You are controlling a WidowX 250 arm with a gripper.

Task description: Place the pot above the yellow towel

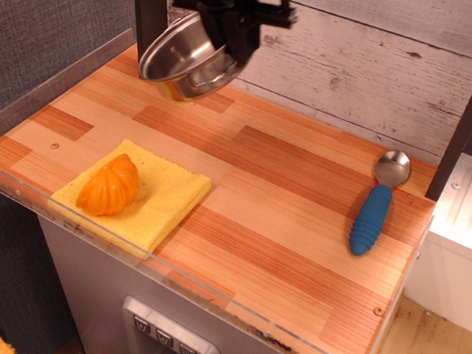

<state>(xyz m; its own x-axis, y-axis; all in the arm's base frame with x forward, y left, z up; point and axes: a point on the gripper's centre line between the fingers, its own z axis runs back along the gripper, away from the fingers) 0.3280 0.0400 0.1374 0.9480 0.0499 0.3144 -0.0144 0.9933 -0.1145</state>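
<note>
The pot (189,59), a small shiny steel saucepan, hangs tilted in the air over the far left part of the table, its open side facing left and up. My gripper (229,36) is shut on the pot's rim at its upper right and holds it well above the wood. The yellow towel (146,195) lies flat at the front left of the table, nearer the front than the pot. An orange ribbed pumpkin toy (109,185) sits on the towel's left half.
A blue-handled metal spoon (376,211) lies at the right side of the wooden table (282,223). A dark post (147,18) stands at the back left beside the pot. A white plank wall (380,65) runs along the back. A clear rim edges the table's front and left.
</note>
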